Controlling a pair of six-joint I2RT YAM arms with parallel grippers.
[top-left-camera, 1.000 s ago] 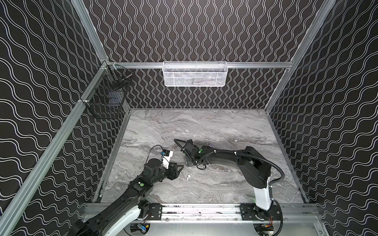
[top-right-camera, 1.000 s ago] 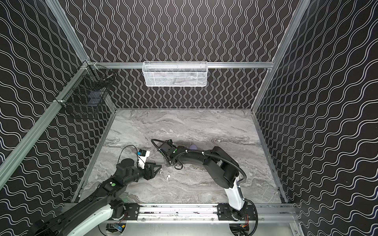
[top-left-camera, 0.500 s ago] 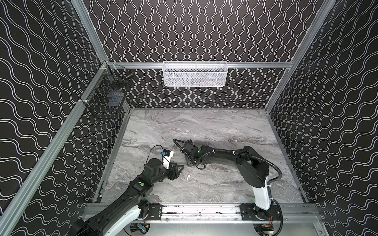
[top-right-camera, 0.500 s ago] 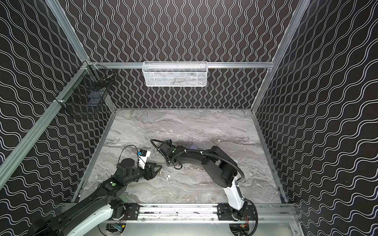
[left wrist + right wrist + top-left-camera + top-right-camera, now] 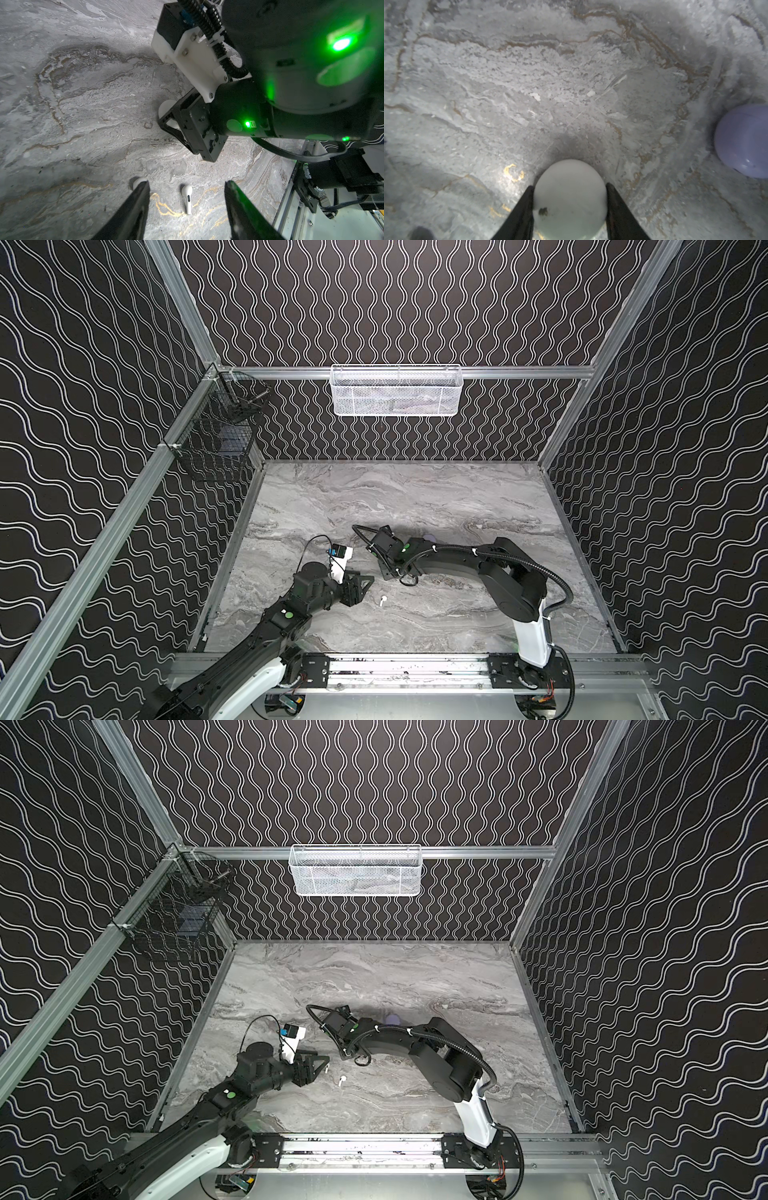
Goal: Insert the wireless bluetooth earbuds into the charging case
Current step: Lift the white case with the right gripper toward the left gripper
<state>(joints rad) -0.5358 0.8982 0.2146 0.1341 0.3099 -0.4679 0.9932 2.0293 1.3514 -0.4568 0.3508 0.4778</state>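
Note:
A white earbud (image 5: 187, 198) lies on the marble table between the spread fingers of my left gripper (image 5: 187, 183), which is open and holds nothing. It shows in both top views (image 5: 381, 600) (image 5: 341, 1080). A second white earbud (image 5: 137, 181) peeks out behind one left fingertip. My right gripper (image 5: 570, 187) is shut on the round white charging case (image 5: 569, 199), with a finger pressed against each side. The case stays shut and rests on the table. From the left wrist view the white case (image 5: 166, 107) is mostly hidden by the right gripper.
A closed round lilac case (image 5: 743, 141) (image 5: 430, 537) sits on the table just behind the right arm. A white mesh basket (image 5: 397, 389) hangs on the back wall and a black wire basket (image 5: 216, 439) on the left wall. A metal rail (image 5: 399, 668) borders the table's front.
The right gripper's jaws have drawn in onto the white case, and its arm has shifted slightly. The left arm and both white earbuds have stayed put.

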